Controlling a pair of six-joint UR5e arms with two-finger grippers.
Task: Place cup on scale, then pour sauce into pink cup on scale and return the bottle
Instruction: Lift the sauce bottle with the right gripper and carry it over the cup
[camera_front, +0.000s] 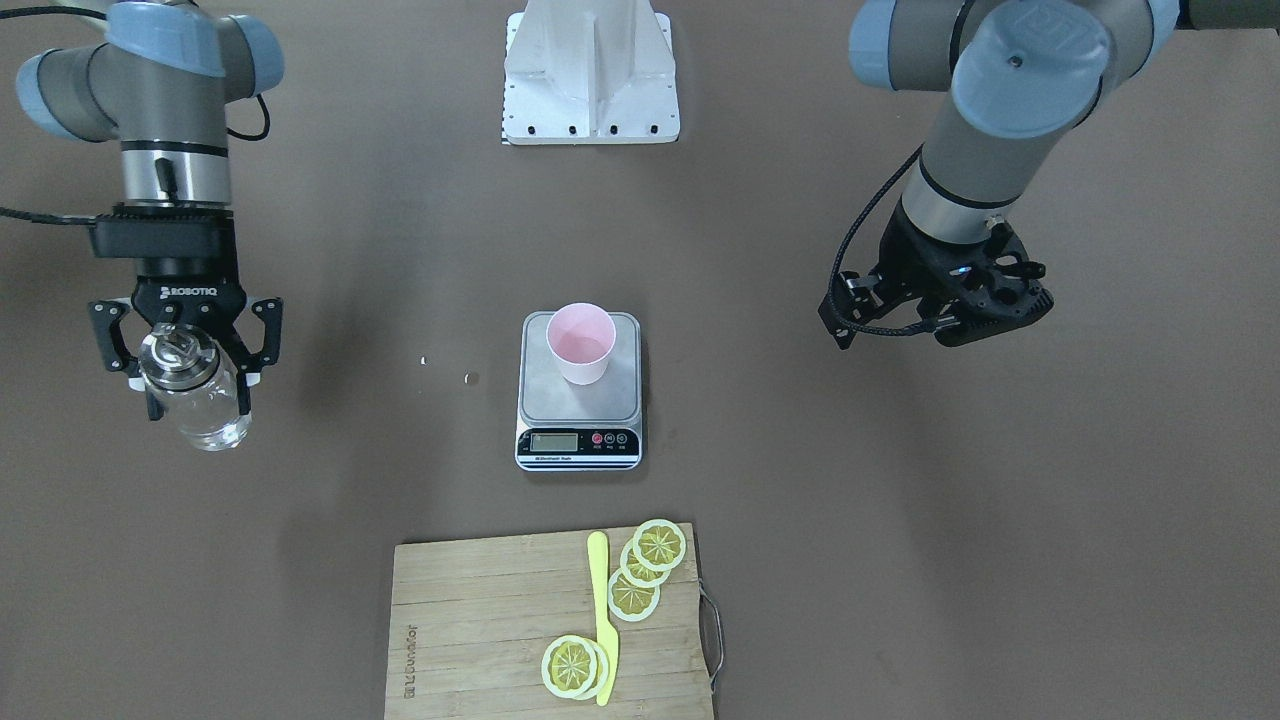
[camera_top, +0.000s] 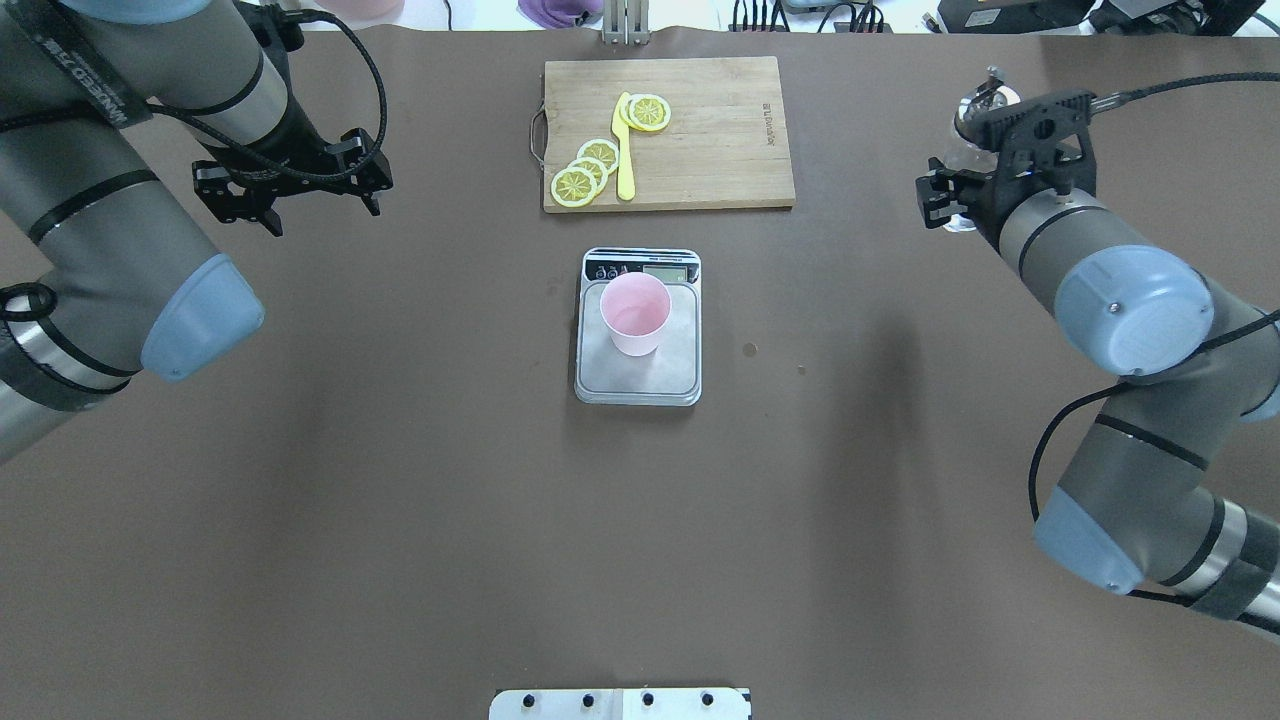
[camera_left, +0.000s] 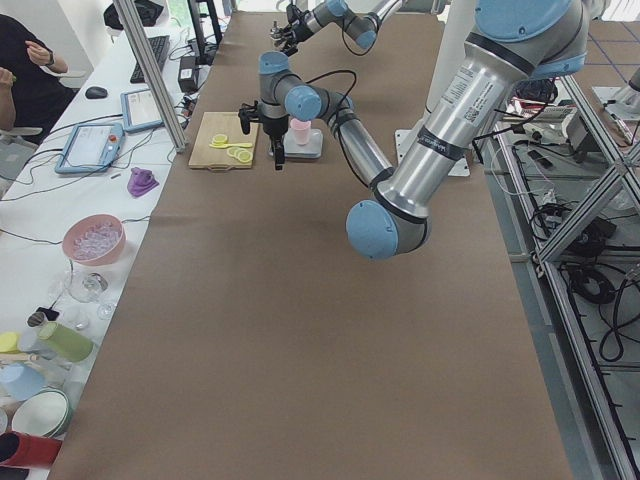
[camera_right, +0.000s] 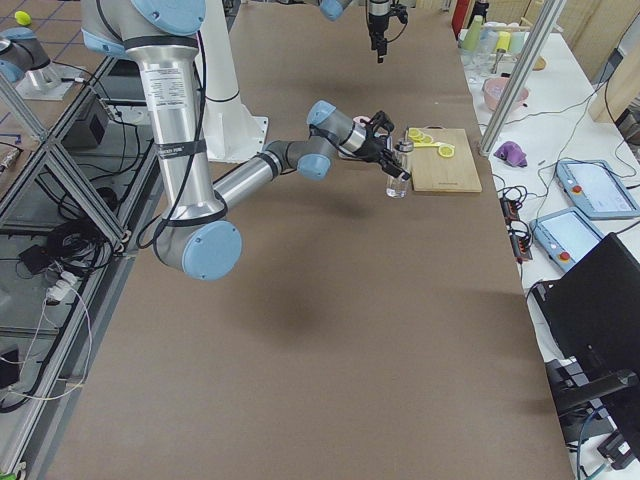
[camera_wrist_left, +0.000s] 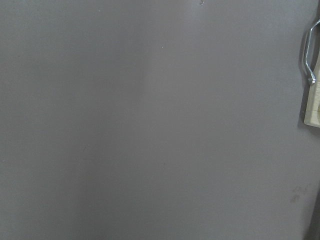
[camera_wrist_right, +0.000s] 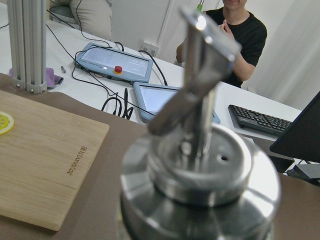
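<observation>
The pink cup (camera_front: 580, 342) (camera_top: 634, 312) stands upright on the silver platform of the scale (camera_front: 578, 402) (camera_top: 640, 378) at mid-table. My right gripper (camera_front: 197, 405) is shut on the glass bottle (camera_front: 195, 395) (camera_right: 398, 180), held upright far to the scale's side near the cutting board's end. Clear sauce (camera_front: 212, 425) shows in the bottle's lower part. The bottle's metal cap and spout (camera_wrist_right: 200, 165) fill the right wrist view. My left gripper (camera_front: 940, 315) (camera_top: 290, 195) hangs open and empty over bare table on the other side.
A bamboo cutting board (camera_front: 480, 640) (camera_top: 720, 150) with lemon slices (camera_front: 640, 570) and a yellow knife (camera_front: 603, 620) lies beyond the scale. Its metal handle (camera_wrist_left: 307, 55) shows in the left wrist view. The white robot base (camera_front: 590, 70) is opposite. A person (camera_wrist_right: 240, 30) sits off the table.
</observation>
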